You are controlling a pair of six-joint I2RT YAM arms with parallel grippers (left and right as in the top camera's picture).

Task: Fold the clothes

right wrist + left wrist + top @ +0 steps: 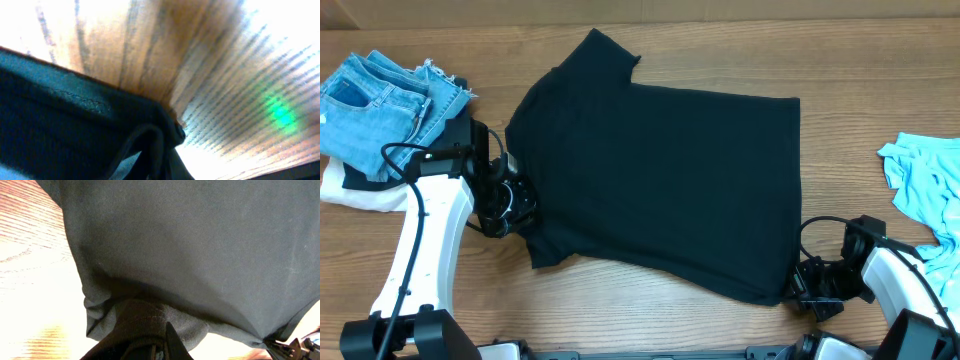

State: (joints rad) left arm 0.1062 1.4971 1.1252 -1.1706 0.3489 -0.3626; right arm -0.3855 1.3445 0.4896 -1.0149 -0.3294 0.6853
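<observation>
The black T-shirt (pixel 660 175) is spread over the middle of the tabletop (pixel 720 50) with its left edge held up, seen from overhead. Its neck end points to 9 o'clock and its straight hem runs along the 3 o'clock side. One short sleeve sticks out toward 12 o'clock, the other toward 7 o'clock.

The left arm (pixel 420 240) reaches in from 7 o'clock. The left jaws meet the shirt's edge at about 8 o'clock, between the neck and the lower sleeve. In the left wrist view they are closed on a bunched fold of the black fabric (pixel 145 322), which puckers up around them while the rest of the cloth stretches away smooth.

The right arm (pixel 905 280) comes in from 5 o'clock. The right jaws sit at the hem corner at roughly 4 o'clock. The right wrist view shows them closed on that corner, where a stitched edge of dark cloth (pixel 90 107) curls up off the wood.

A frayed denim piece (pixel 380 100) lies at 10 o'clock, on top of a cream-white garment (pixel 355 190). A pale blue garment (pixel 930 180) rests at the 3 o'clock edge, well apart from the shirt.
</observation>
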